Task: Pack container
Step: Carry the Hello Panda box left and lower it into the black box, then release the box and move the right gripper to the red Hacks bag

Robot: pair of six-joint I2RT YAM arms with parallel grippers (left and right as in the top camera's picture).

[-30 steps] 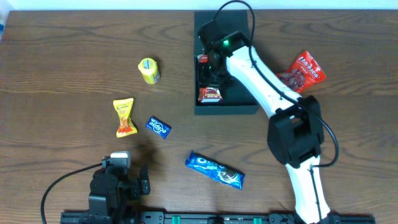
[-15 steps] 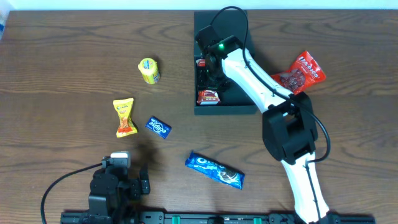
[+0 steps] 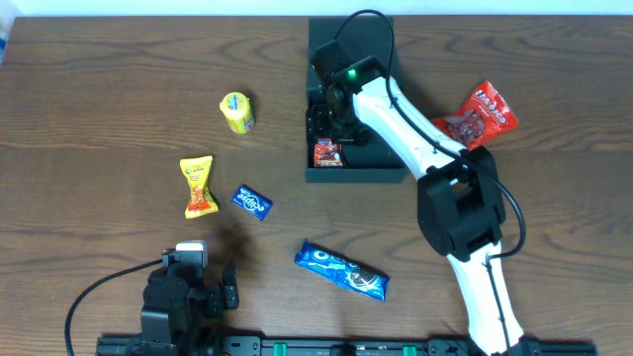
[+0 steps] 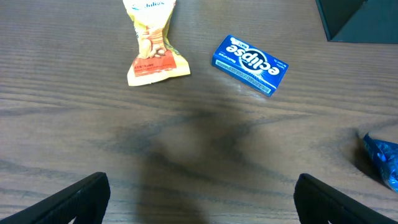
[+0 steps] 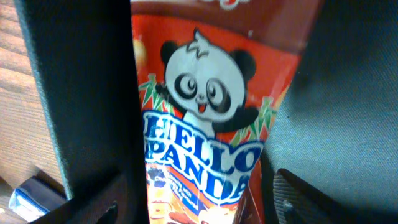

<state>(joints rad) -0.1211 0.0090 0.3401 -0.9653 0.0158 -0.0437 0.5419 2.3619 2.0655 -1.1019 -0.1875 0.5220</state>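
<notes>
The dark teal container (image 3: 358,175) stands open at the back centre of the table. My right gripper (image 3: 333,121) reaches down inside it. A red Hello Panda packet (image 3: 327,153) lies in the container's front left corner. In the right wrist view the packet (image 5: 205,124) lies between my spread fingers (image 5: 199,202), against the container's dark wall (image 5: 81,93). The fingers do not press it. My left gripper (image 4: 199,199) is open and empty, low over bare wood near the front left edge.
On the table lie a yellow round snack (image 3: 236,112), a yellow-orange packet (image 3: 198,186), a blue Eclipse box (image 3: 251,202), a blue Oreo packet (image 3: 341,271) and a red packet (image 3: 480,114) right of the container. The Eclipse box (image 4: 250,64) lies ahead of my left gripper.
The Hello Panda packet has dropped lower into the container's front left corner and the right gripper has shifted slightly left. The left arm has not moved.
</notes>
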